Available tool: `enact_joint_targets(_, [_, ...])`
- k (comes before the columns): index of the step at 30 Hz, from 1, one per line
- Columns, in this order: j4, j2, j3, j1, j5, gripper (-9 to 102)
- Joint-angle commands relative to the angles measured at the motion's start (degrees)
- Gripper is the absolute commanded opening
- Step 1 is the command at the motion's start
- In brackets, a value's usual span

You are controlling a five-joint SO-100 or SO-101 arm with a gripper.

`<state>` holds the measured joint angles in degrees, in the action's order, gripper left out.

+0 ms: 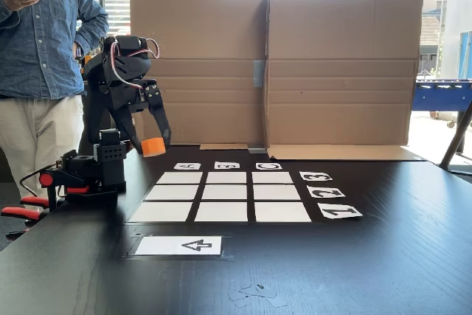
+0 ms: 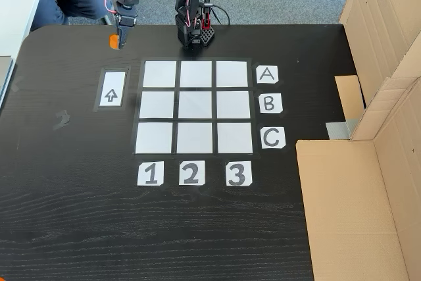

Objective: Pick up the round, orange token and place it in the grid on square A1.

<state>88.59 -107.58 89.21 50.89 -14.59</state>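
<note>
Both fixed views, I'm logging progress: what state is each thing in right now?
Small bright orange plastic cylinder token: held in the tool, lifted off the black table.
Tool: shut on the token.
Three-by-three grid of white paper squares: all nine bare.
Square A1: unoccupied.
White arrow card: lying flat.

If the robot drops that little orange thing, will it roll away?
Maybe. The token looks round, so landing on its side it could roll across the smooth black table. Its flat ends suggest it would sit steady if set down upright. It looks small, stiff and probably light, since the gripper holds it lifted between two thin fingers.
</note>
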Motion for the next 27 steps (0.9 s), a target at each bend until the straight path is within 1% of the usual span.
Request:
enact_joint_targets(1, [0.0,-6.86,4.75,-0.7,0.53,9])
enact_joint_targets(8, [-0.79,-15.64,20.3,-4.48,1.23,9])
enact_joint_targets(16, [-2.81,-22.32,33.22,-8.96,1.23,9])
enact_joint_targets(22, [-4.04,-22.94,40.25,-11.43,1.85,9])
enact_joint_targets(27, [-7.56,-20.83,45.62,-13.01,1.76,9])
